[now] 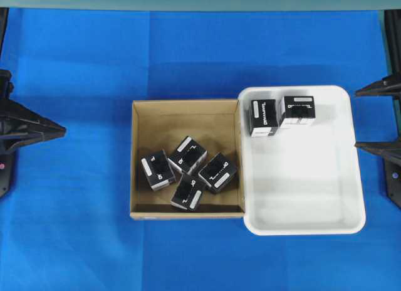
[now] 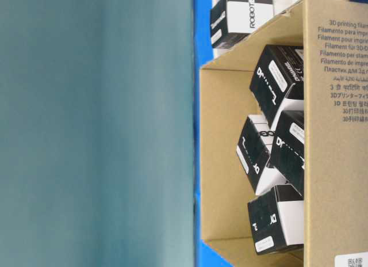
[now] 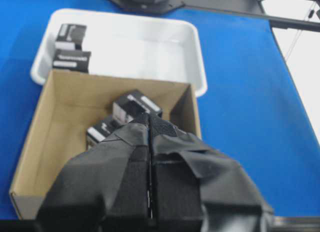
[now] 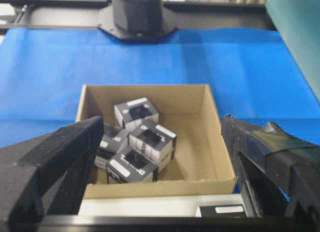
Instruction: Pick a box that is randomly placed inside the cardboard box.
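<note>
The cardboard box lies left of centre on the blue cloth. Several small black boxes with white labels cluster in its front half, among them one and another. The right wrist view shows them piled together. My left gripper sits shut at the far left edge, well away from the cardboard box. In its wrist view its closed tips point over the cardboard box. My right gripper stands wide open at the far right edge with nothing between its fingers.
A white plastic tray adjoins the cardboard box's right side, with two black boxes in its back left corner. A teal panel fills the left of the table-level view. Blue cloth surrounds both containers.
</note>
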